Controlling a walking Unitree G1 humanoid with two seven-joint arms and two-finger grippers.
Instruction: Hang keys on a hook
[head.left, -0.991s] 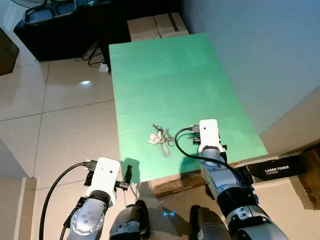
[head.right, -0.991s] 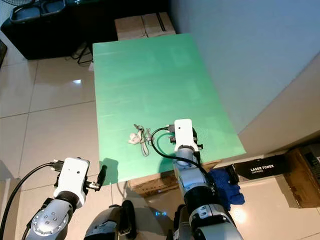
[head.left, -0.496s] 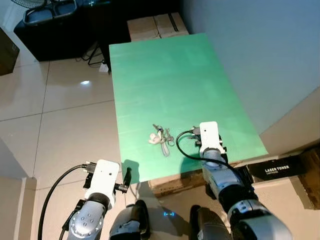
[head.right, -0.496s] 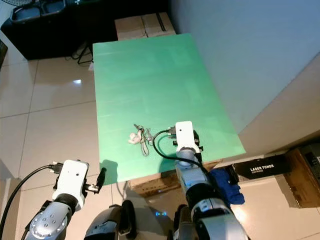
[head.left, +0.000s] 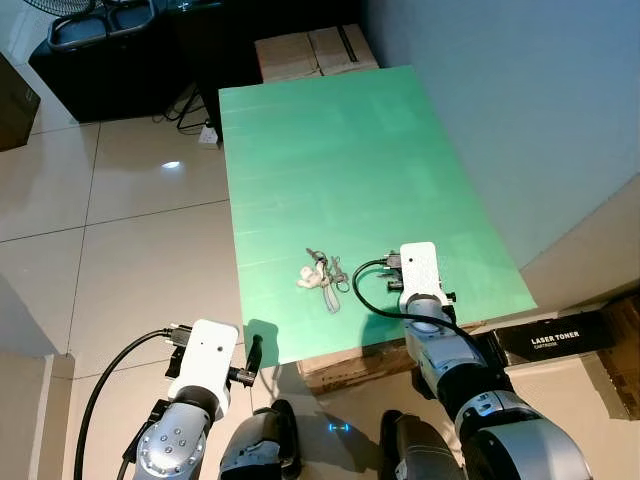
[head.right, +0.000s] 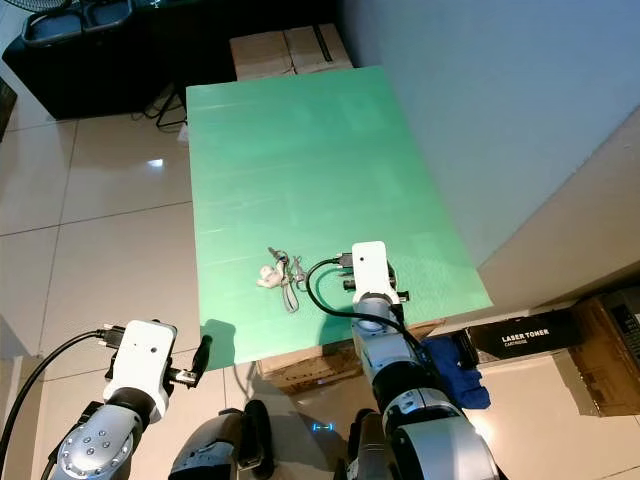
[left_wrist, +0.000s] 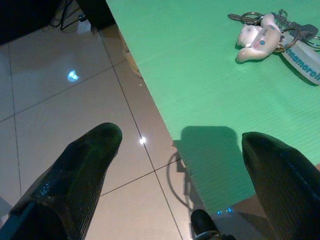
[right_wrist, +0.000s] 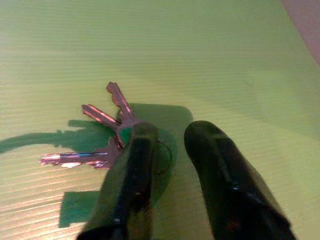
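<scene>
Early stage: our right gripper (right_wrist: 167, 150) sits low over loose keys (right_wrist: 100, 135) near the green tabletop's (head.left: 340, 150) near edge, fingers narrowly parted, nothing gripped yet. A charm keyring (head.left: 322, 275) lies beside. Left gripper (left_wrist: 175, 165) hangs spread wide off the near-left corner. Grasp, carry and hanging all remain.

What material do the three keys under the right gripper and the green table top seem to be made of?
The keys, lying right at the right gripper, look like bare metal: silvery blades with bright glints. The table top looks like matte green plastic or corrugated board, with fine parallel ribs and only soft reflections; which of the two is unclear.
</scene>
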